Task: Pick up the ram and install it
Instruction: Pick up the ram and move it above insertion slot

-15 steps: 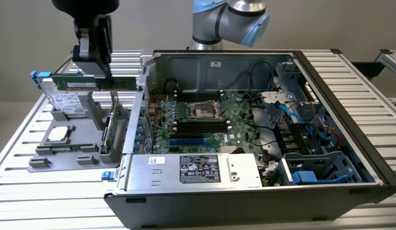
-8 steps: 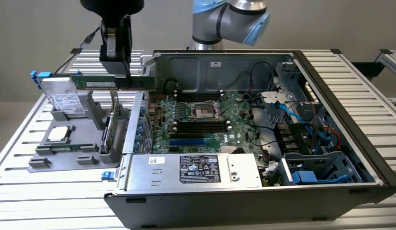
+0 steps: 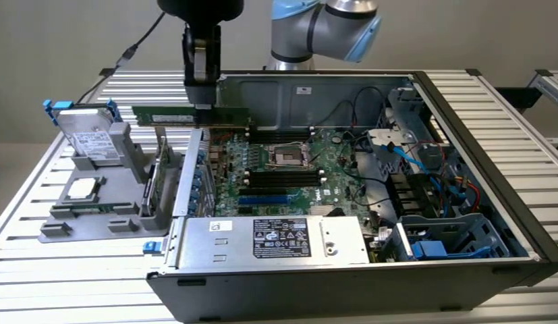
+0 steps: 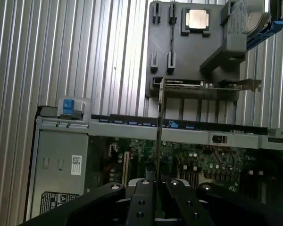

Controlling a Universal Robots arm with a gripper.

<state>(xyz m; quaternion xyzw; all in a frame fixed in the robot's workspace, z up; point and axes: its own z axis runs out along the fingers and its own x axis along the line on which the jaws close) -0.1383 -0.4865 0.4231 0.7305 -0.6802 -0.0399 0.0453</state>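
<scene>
Clamped on ram (image 3: pixel 166 117) with end effector (image 3: pixel 200 104), hanging over case wall (image 3: pixel 190 172). Could clip that wall, or jam crooked in memory slots (image 3: pixel 279 178) if tilted in grip.

The arm (image 3: pixel 326 25) rises at the far side of the exterior view, its grey-and-blue joint bent up top, with the black wrist (image 3: pixel 200 8) out toward the exterior view's left. The gripper (image 3: pixel 200 102) points straight down, its fingers (image 3: pixel 196 67) vertical and drawn close together, clamped on the upper edge of the ram (image 3: pixel 190 117). In the wrist view, two black pads (image 4: pixel 140 200) pinch that thin board squarely between them, up in the air.
</scene>
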